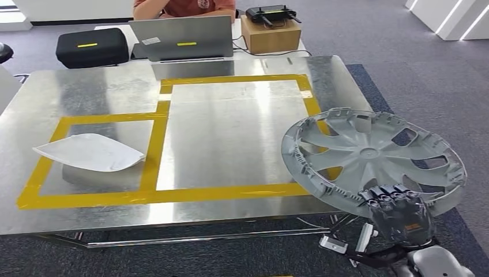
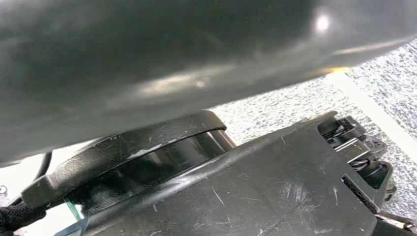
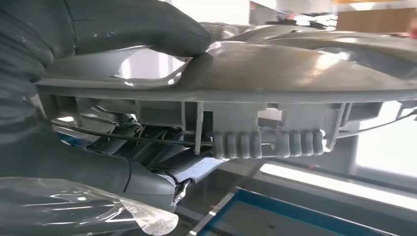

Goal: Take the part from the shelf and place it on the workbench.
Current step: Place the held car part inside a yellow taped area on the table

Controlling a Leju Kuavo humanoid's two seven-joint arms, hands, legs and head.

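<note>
Your right hand [image 1: 398, 209] grips the wheel cover [image 1: 372, 157] by its near rim at the lower right of the head view, thumb on one face and fingers on the other, probably so the disc clears the worktop [image 1: 104, 92] edge. The cover hangs tilted over the worktop's right corner, ribbed inner face up; being round, it has no long axis. Left hand: cannot tell its state. The pale curved panel [image 1: 89, 152] lies inside the yellow tape outline [image 1: 155, 144], left.

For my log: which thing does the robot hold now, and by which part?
The right hand grips the grey wheel cover by its near rim, thumb on one face, fingers on the other.
</note>
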